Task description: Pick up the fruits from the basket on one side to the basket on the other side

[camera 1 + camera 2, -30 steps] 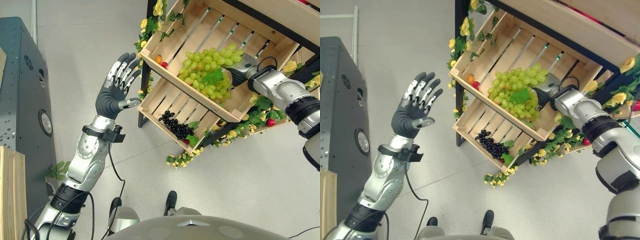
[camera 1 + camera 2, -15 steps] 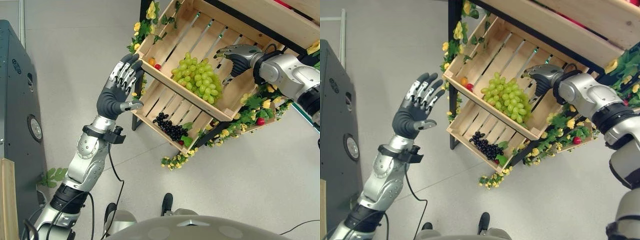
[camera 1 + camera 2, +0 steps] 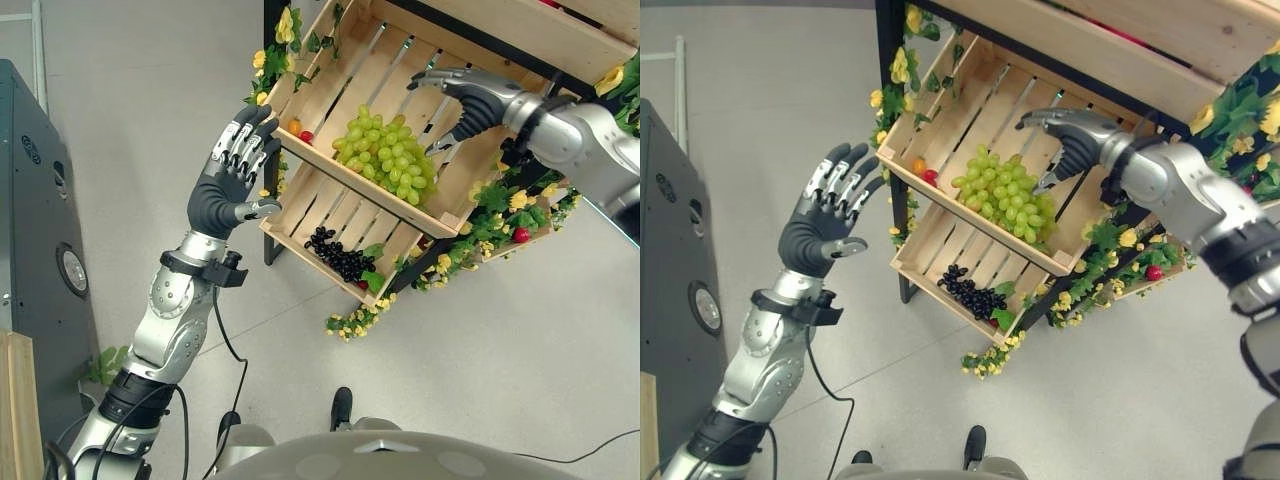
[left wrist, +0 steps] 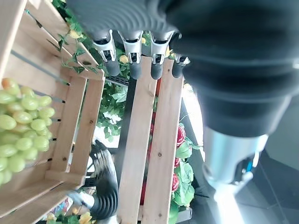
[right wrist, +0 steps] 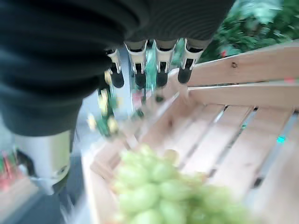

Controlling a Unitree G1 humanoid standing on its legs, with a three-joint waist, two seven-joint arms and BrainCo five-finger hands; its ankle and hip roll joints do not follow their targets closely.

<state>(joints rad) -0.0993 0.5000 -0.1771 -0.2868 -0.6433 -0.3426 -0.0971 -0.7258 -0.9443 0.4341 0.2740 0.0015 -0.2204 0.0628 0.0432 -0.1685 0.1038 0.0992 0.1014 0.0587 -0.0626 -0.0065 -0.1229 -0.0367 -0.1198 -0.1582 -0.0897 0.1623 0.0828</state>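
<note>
Mock fruit stall: flower-trimmed crates (image 3: pixel 340 110), bare floor (image 3: pixel 150 100).

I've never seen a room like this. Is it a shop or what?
Probably a mock fruit stall in a lab: slanted wooden crates on a black rack hold green grapes and black grapes, with flower garlands, on a bare grey floor.

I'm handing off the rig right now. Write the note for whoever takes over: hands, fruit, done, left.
Left hand: open, raised beside the crates, holding nothing.
Right hand: open, empty, over the upper crate, above the green grapes.
Green grapes lie in the upper crate with two small fruits in its corner. Black grapes lie in the lower crate.
Done: green grapes moved and let go in the upper crate.
Left: grasp fruit and carry it to the other basket.
</note>
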